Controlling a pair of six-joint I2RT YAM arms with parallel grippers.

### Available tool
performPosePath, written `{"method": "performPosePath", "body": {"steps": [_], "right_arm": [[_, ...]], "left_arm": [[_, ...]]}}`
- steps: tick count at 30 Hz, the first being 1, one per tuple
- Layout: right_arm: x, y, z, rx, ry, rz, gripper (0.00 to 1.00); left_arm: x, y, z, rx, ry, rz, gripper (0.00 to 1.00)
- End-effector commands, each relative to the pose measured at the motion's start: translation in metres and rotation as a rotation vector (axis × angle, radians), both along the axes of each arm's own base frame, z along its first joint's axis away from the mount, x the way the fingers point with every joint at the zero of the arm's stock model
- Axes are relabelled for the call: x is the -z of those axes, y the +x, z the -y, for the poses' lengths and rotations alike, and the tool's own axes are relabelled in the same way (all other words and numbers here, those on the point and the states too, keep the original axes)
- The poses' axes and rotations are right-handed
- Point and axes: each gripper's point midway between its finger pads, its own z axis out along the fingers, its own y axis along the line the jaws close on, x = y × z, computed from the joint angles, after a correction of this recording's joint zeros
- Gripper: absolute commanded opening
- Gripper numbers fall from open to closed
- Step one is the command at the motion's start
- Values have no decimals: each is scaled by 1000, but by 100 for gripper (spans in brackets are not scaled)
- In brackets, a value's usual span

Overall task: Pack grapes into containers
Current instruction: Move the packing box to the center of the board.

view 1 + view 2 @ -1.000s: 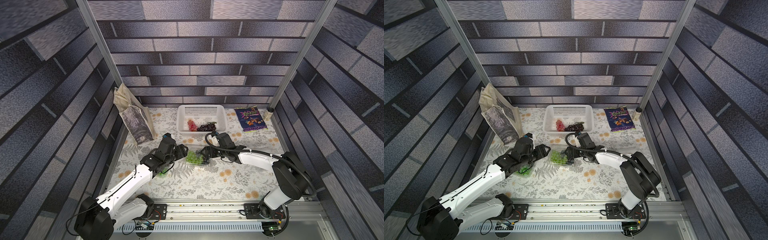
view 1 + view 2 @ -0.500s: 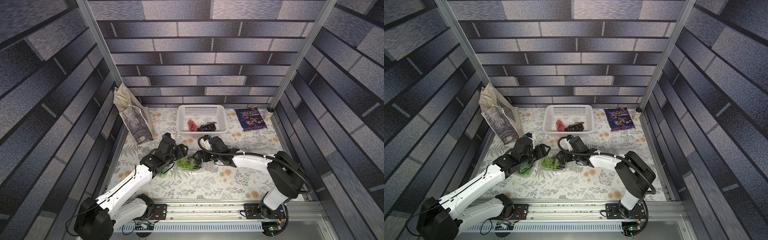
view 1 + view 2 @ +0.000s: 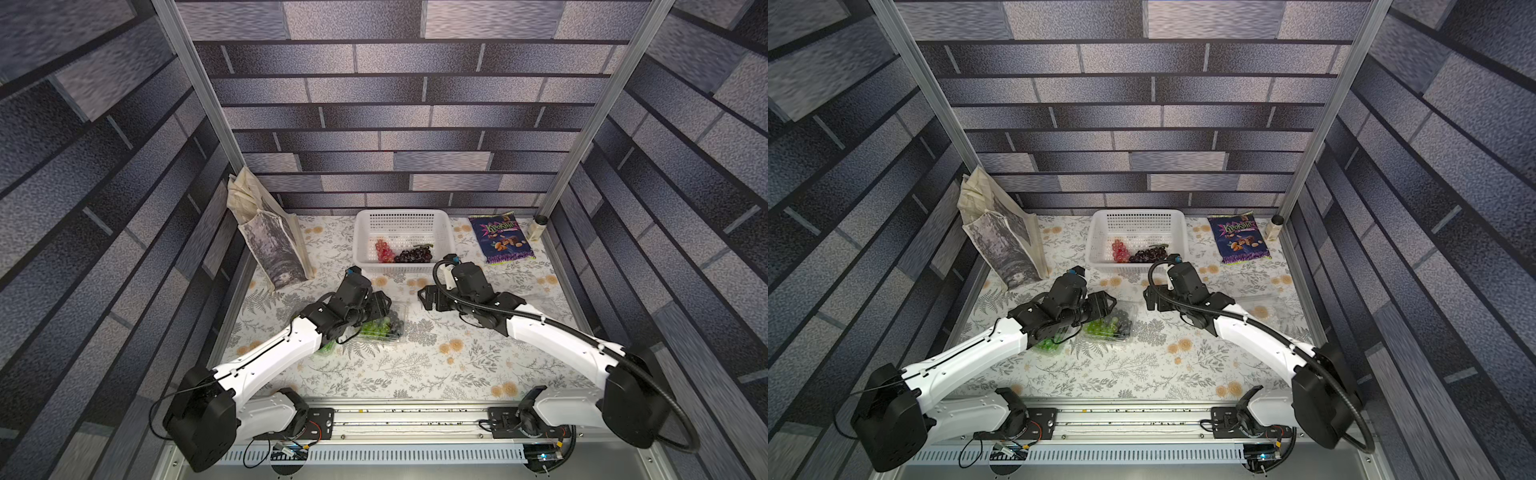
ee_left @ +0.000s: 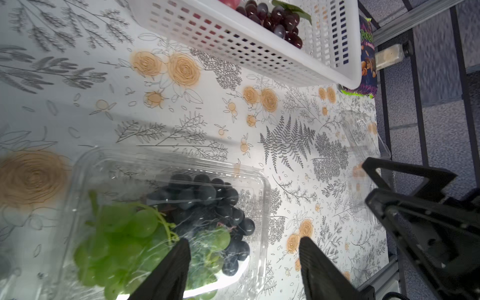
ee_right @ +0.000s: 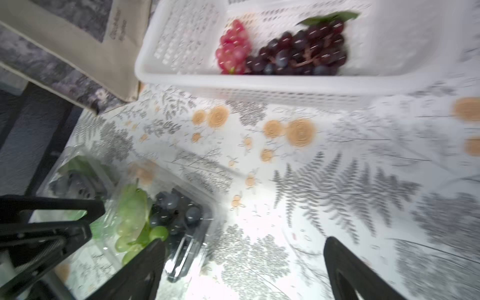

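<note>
A clear container (image 3: 386, 328) (image 4: 166, 166) holds green grapes (image 4: 124, 233) and black grapes (image 4: 207, 202). My left gripper (image 3: 380, 305) (image 4: 244, 259) hovers open at that container's end, one finger over its lid and one over the table. My right gripper (image 3: 424, 297) (image 5: 244, 265) is open to the right of it, above bare tablecloth, with nothing between its fingers. A second container (image 3: 328, 347) with green grapes lies under my left arm. An empty container (image 3: 1262, 307) sits at the right. Red grapes (image 3: 384, 250) and dark purple grapes (image 3: 413, 253) lie in the white basket (image 3: 401, 212).
A printed tote bag (image 3: 270, 245) leans at the back left. A purple snack bag (image 3: 500, 237) and a small jar (image 3: 536, 226) are at the back right. Metal frame posts and dark brick-patterned walls enclose the floral table.
My right gripper pushed the container of green and black grapes leftward, then drew back to the right and opened wider. The left arm has moved a little to the right.
</note>
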Motion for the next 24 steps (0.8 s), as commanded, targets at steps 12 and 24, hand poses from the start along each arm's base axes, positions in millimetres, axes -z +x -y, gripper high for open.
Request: {"method": "performPosePath", "body": {"steps": [12,24], "right_arm": [[67,-50,188,472,-300,-241,93],[80,-21,179,469,-244,-311,90]], "left_arm": [[-8,15,35,91,-51,42,69],[-12,18,30,76,-95,52,69]]}}
